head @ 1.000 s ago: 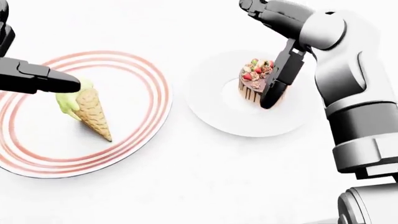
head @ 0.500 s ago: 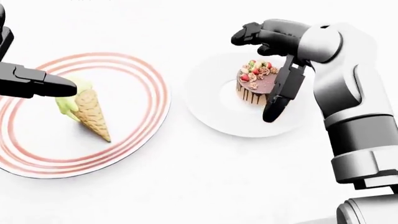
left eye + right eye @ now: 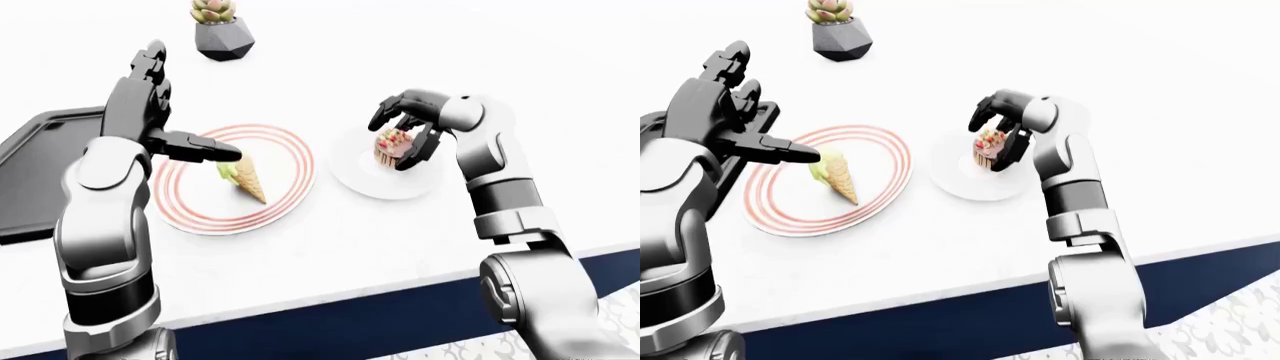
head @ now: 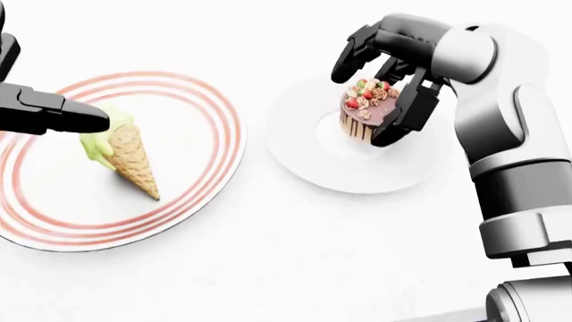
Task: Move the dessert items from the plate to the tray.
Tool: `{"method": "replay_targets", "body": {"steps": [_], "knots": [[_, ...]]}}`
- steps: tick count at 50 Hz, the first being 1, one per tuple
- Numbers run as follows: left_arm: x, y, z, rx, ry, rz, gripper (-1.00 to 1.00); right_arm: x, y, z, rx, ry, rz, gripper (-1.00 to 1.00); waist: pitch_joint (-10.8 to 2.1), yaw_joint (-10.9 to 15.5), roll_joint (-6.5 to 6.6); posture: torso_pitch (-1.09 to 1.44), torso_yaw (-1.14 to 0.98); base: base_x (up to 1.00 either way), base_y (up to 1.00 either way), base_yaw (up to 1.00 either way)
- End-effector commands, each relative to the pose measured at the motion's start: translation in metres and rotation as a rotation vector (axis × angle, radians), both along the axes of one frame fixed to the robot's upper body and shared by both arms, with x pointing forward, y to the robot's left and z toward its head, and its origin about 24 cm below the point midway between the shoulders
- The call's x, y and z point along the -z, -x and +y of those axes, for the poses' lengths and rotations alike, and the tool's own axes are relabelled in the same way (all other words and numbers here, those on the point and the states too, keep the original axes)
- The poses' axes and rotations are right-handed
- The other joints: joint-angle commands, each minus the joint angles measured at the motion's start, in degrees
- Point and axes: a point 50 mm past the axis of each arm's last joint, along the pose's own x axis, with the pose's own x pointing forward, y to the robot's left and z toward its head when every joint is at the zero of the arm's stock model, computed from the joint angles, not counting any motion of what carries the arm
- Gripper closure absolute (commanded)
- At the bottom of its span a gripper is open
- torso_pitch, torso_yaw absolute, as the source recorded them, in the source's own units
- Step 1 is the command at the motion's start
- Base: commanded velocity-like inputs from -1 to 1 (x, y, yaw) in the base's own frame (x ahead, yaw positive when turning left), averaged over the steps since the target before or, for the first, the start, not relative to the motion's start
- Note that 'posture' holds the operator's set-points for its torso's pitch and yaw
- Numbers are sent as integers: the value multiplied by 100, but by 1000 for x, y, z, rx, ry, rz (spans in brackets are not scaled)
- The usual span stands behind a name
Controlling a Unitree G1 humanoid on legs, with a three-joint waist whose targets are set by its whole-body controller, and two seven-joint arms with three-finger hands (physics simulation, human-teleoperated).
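A chocolate cake [image 4: 365, 115] topped with berries stands on a small white plate [image 4: 304, 161]. My right hand [image 4: 368, 97] arches over it, open: the thumb [image 4: 404, 114] lies against the cake's right side and the other fingers [image 4: 351, 59] curl just above its upper left. An ice cream cone [image 4: 129, 157] with a green scoop lies on a red-ringed plate [image 4: 206, 194]. My left hand [image 4: 62, 113] is open, one finger pointing at the scoop and almost touching it. A dark tray [image 3: 40, 165] lies at the left edge of the left-eye view.
A succulent in a grey faceted pot [image 3: 222, 34] stands at the top of the left-eye view, above the plates. The white counter's edge [image 3: 350, 292] runs along the bottom, with dark blue below it.
My right hand's fingers have come down and curled in over the cake, and its thumb has drawn up against the cake's side. The left hand and the cone have hardly moved.
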Motion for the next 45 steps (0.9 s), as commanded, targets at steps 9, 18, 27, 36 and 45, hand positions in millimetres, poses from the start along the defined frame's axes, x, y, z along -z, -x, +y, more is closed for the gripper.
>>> {"method": "replay_targets", "body": {"steps": [9,18,27,36,45], "knots": [[-18,7,3,-15,-21,-93,-100,-21,0,4,-21,3,-70,12,-160,2,25,0,0,0,0,0],[-18,8,4,-21,-17,-94,-100,-38,1,7,-28,-15,-146,100,-143,1,29,0,0,0,0,0],[-20,5,6,-19,-25,-92,-100,-64,7,3,2,-86,-237,100,-91,-1,44,0,0,0,0,0],[-38,-6,11,17,-135,-68,-100,-84,16,-6,79,-474,-290,100,-56,2,29,0,0,0,0,0],[-65,-20,20,192,-710,-72,-100,-87,31,-12,151,-703,-269,100,-36,58,-19,0,0,0,0,0]]}}
